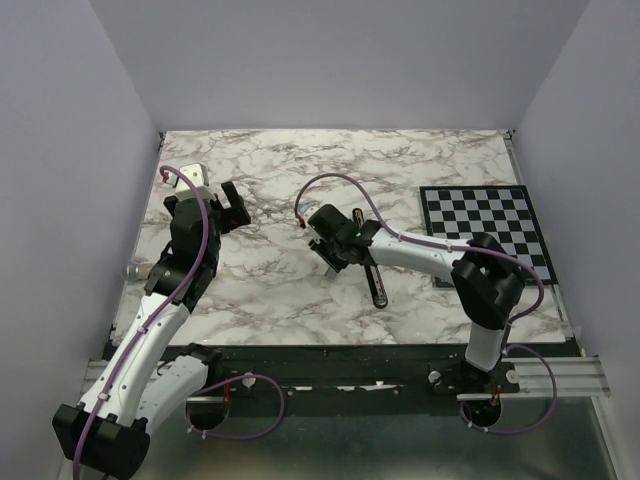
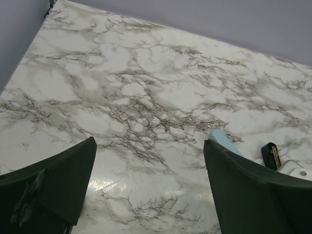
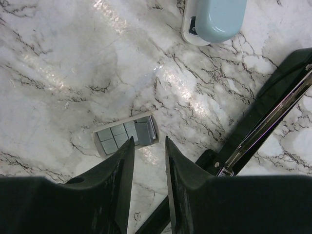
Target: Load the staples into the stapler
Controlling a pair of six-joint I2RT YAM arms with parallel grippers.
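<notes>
The staples are dull-grey blocks lying in a small white open box on the marble table, just ahead of my right fingertips. The black stapler lies open to the right of them, and its silvery channel shows. It also shows in the top view. My right gripper hovers above the box with its jaws a little apart and nothing between them. My left gripper is wide open and empty over bare marble at the left, far from the stapler.
A light-blue rounded object lies beyond the staple box; its tip shows in the left wrist view. A black-and-white checkerboard lies at the right. A small silvery thing sits at the table's left edge. Walls enclose three sides.
</notes>
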